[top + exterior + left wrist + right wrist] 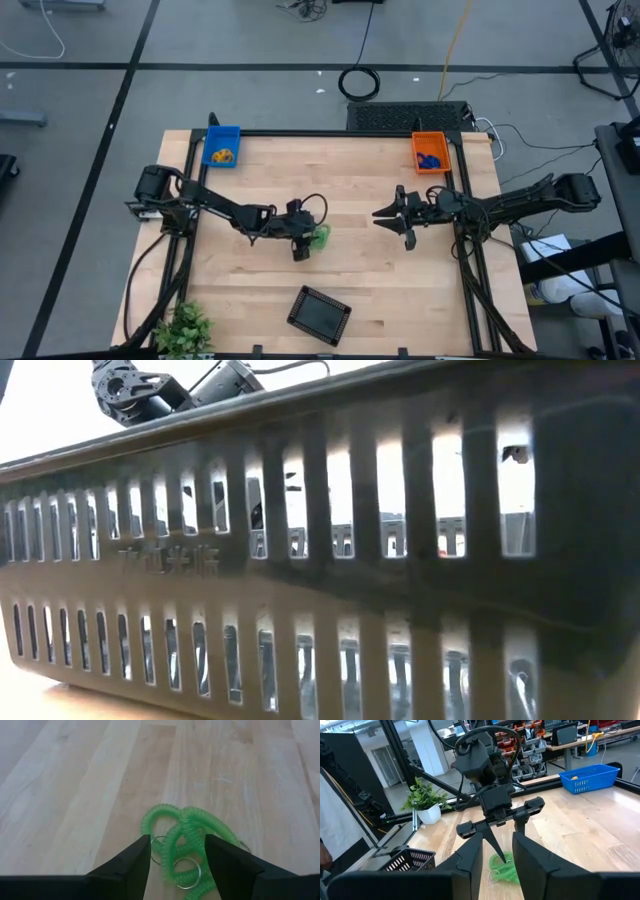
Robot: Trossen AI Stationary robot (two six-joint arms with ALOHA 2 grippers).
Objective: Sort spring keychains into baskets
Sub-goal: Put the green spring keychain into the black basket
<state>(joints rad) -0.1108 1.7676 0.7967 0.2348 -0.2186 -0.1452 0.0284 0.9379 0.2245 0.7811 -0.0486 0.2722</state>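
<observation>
Green coiled plastic makes the spring keychains [187, 837] that lie near the middle of the wooden table [350, 270]. They are a small tangled bunch of translucent bright green spirals, bent into loops, with thin metal key rings [186, 872] attached at the ends. In the high view the bunch [320, 236] rests flat on the wood, a little toward the left side from the centre.

The left gripper [303, 245] is directly at this bunch. Its two dark fingers [131, 865] stand apart, released, one on each side of the green coils, and from the left wrist view I cannot tell if they touch the coils. The right wrist view shows the same gripper [496, 849] pointing down onto the green bunch [504, 865].

The right gripper [392, 216] waits above the right half of the table, well apart from the green coils, partly spread and holding nothing.

The blue basket [222, 146] sits at the far left corner of the table, with an orange-yellow keychain [224, 155] inside. The orange basket [431, 152] sits at the far right corner, with blue keychains [430, 160] inside. The black basket [320, 314] stands near the front edge, turned at an angle to the table's sides. A green plant [184, 328] is at the front left corner
</observation>
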